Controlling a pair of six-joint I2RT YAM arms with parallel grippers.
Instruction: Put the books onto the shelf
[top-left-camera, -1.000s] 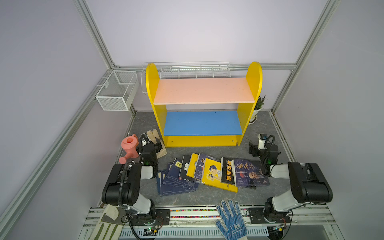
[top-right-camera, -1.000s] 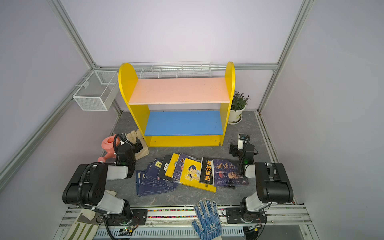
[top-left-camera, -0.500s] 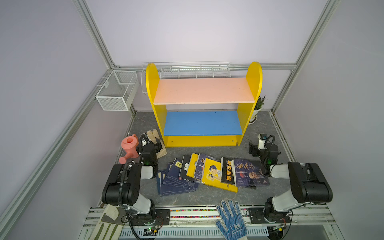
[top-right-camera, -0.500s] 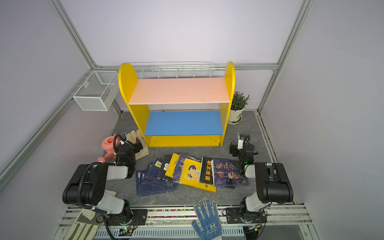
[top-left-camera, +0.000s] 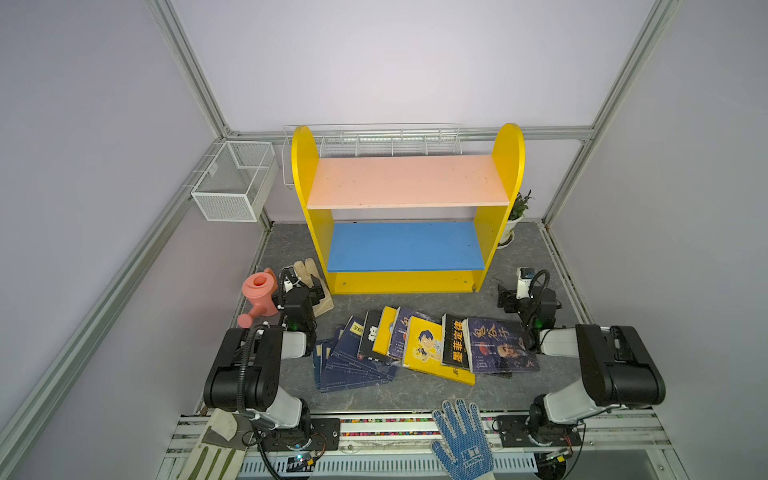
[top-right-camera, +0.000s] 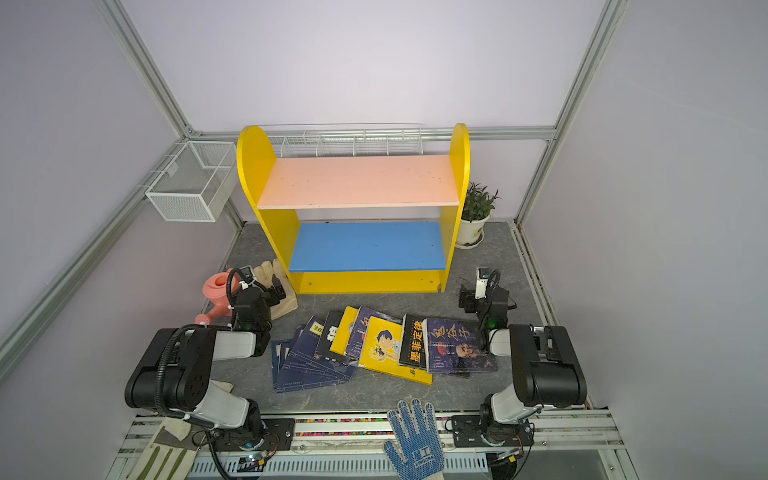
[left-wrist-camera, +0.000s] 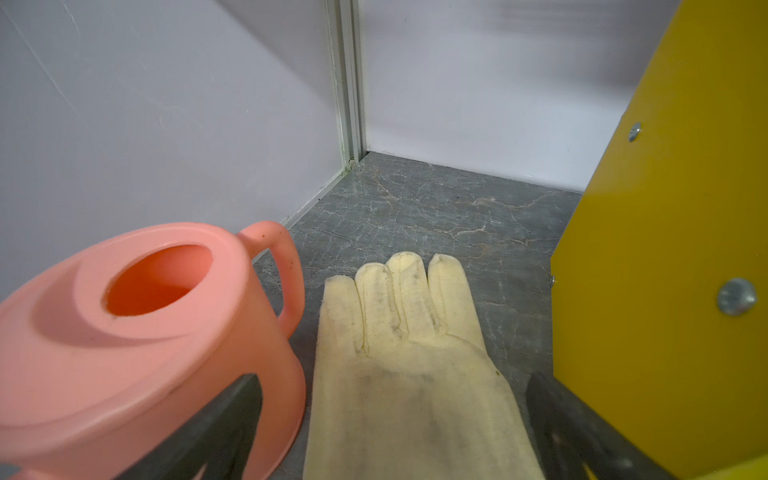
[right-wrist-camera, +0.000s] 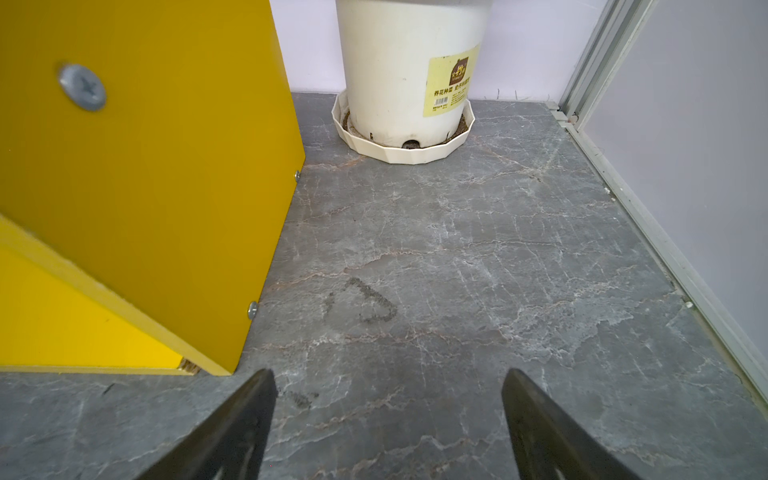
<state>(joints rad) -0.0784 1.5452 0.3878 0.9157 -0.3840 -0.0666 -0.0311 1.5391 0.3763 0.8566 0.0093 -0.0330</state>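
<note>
Books (top-left-camera: 424, 347) lie fanned flat on counter (top-left-camera: 415, 395), overlapping. Navy ones at left, yellow cartoon cover mid, dark covers w/ big Chinese chars at right. All sit on near side of shelf (top-left-camera: 409, 180), w/ a strip of counter btwn them and its front.

L claw (top-left-camera: 318, 291) is low, just left of shelf's left panel. Jaws spread wide, gripping nothing. It hangs over cream glove (left-wrist-camera: 399, 353); can't tell if touching. Pink watering can (left-wrist-camera: 145, 332) is just beside glove, on its left.

R claw (right-wrist-camera: 387, 372) is low, near shelf's right near corner. Jaws apart, empty, grey counter below.

Potted plant (top-right-camera: 473, 216) stands far right, just beside shelf's right panel. Blue dotted glove (top-left-camera: 461, 440) lies on near rail. Mesh basket (top-left-camera: 232, 180) hangs on left wall. Wire rack (top-left-camera: 374, 139) sits behind shelf top.
</note>
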